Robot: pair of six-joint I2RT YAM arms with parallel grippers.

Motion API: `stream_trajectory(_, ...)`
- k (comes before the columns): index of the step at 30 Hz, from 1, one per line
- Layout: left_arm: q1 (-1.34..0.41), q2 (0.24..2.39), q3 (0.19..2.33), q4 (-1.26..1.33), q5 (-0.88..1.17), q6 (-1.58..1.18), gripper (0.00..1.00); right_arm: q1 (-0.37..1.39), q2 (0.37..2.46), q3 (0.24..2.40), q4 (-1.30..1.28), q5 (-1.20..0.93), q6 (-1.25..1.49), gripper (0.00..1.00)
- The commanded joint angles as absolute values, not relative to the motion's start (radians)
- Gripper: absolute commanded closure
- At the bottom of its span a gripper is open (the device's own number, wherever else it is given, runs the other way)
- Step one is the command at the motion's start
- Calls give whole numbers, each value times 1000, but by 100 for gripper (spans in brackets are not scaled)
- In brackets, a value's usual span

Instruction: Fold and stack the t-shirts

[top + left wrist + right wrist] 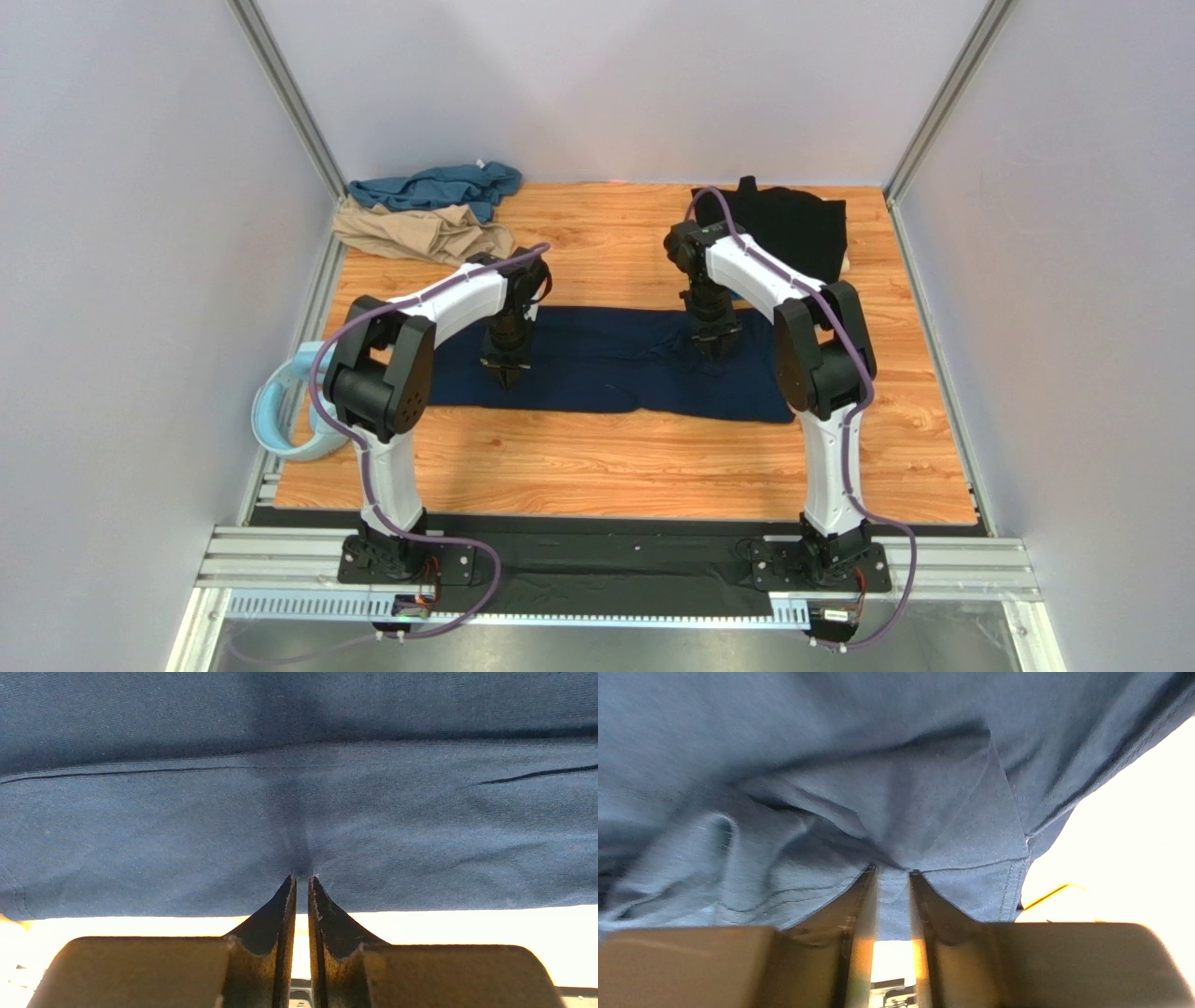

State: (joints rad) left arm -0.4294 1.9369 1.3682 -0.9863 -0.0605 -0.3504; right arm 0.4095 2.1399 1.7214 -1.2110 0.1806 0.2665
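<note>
At bench [603,469] centre, the navy t-shirt [606,367] is clamped by the left claw [505,371] toward 9 o'clock and the right claw [713,347] is opening at it toward 3 o'clock.

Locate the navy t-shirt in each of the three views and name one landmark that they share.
Top external: navy t-shirt spread flat at the picture's centre.
Left wrist: navy t-shirt fills the upper two thirds.
Right wrist: navy t-shirt fills most of the picture, bunched in folds.
Shared landmark: the table, showing beside the shirt's edge in every view, glaring bright in both wrist views.
</note>
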Motion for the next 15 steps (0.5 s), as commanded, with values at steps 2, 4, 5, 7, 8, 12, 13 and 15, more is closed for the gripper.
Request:
stream_trajectory(2, -428, 1940, 1384, -996, -57, -331, 83, 400, 2059, 1674, -1190, 186, 268, 67)
stream_trajectory(4, -428, 1940, 1379, -991, -57, -333, 83, 400, 2045, 1667, -1192, 175, 267, 64)
stream_trajectory(5, -428, 1940, 1378, -991, -57, -333, 83, 400, 2036, 1655, -1184, 164, 264, 60)
stream_trajectory(7, -428, 1940, 1374, -991, -55, -334, 83, 403, 2002, 1643, -1170, 153, 261, 57)
stream_trajectory(8, -428, 1940, 1373, -989, -55, -334, 83, 406, 1994, 1640, -1164, 143, 258, 57)
stream_trajectory(12, -428, 1940, 1365, -986, -54, -336, 83, 426, 1983, 1646, -1163, 127, 252, 57)
stream_trajectory(13, -428, 1939, 1365, -986, -52, -336, 83, 431, 1985, 1647, -1161, 127, 250, 57)
stream_trajectory(15, -428, 1939, 1365, -985, -51, -337, 83, 448, 1999, 1654, -1163, 121, 252, 56)
